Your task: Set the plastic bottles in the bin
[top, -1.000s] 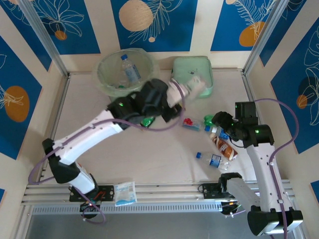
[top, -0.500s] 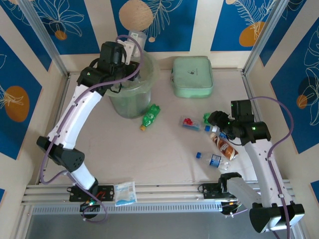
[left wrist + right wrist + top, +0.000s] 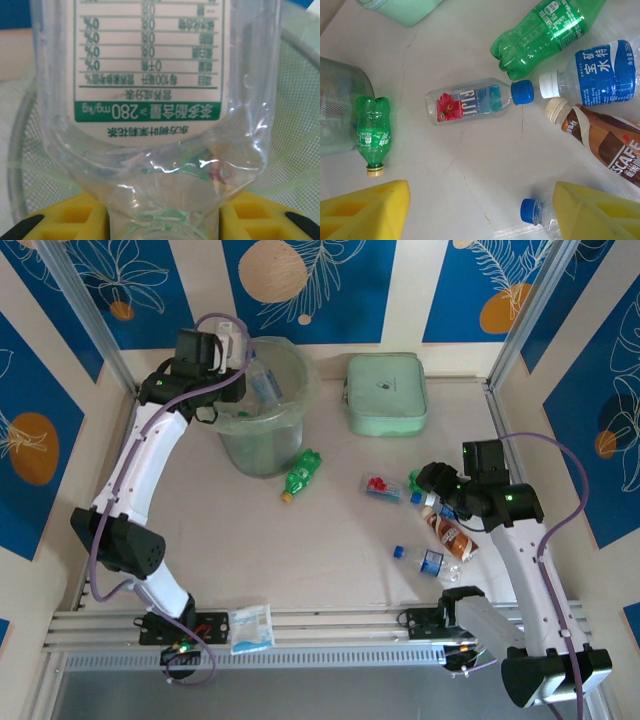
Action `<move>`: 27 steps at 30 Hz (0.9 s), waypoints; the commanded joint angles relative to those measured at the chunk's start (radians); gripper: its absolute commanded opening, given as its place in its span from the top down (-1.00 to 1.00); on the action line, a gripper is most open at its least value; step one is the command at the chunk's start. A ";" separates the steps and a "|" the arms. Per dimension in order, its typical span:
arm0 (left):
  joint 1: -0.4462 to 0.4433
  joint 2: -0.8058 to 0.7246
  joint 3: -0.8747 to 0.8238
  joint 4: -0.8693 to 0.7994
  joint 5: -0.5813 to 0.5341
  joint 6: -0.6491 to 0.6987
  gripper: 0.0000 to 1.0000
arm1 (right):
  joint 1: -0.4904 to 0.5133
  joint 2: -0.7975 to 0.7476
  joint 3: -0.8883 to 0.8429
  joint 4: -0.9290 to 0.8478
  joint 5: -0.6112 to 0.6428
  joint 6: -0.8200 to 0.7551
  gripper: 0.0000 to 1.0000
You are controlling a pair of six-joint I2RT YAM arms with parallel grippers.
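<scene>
At the far left of the desk [image 3: 330,550], the left gripper [image 3: 162,220] pinches a clear plastic bottle with a white label and a green band [image 3: 150,100] at its narrow end, with 1 yellow finger [image 3: 65,220] on each side. The long axis of the bottle points away from the gripper, toward the round pale-green translucent bin [image 3: 262,448]. In the left wrist view the rim and the wall of the bin lie directly behind the bottle. I judge that opening the jaws here would let it fall inside.

Just beside the foot of the bin, a small green plastic bottle with a yellow cap [image 3: 300,473] lies flat on the desk, between the 2 arms.

At the right, the right gripper [image 3: 480,215] hangs above a group of lying bottles with its jaws spread, holding and touching nothing. A clear bottle with a red flower on its label and a blue cap [image 3: 470,100] lies ahead of it, with the long axis across the gap of the jaws. A small clear bottle with a blue cap [image 3: 530,211] lies next to its right finger. The right arm is the nearer one to this group.
</scene>
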 commanded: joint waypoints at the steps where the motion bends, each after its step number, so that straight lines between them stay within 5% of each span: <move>1: 0.011 -0.014 -0.006 0.008 0.042 -0.028 0.15 | 0.007 0.004 0.028 -0.009 -0.001 0.010 -0.52; 4: 0.013 -0.033 -0.012 0.022 0.057 -0.036 -0.39 | 0.007 0.004 0.031 -0.014 0.004 0.008 -0.52; 7: 0.013 -0.057 -0.009 0.030 0.056 -0.037 -0.61 | 0.007 0.002 0.031 -0.016 0.010 0.008 -0.53; 18: -0.010 -0.182 0.014 0.005 0.133 -0.077 -0.64 | -0.051 0.046 0.058 -0.048 0.066 -0.012 -0.61; 27: -0.252 -0.373 -0.244 0.103 0.265 -0.059 -0.65 | -0.188 0.173 0.059 -0.005 0.072 -0.011 -0.67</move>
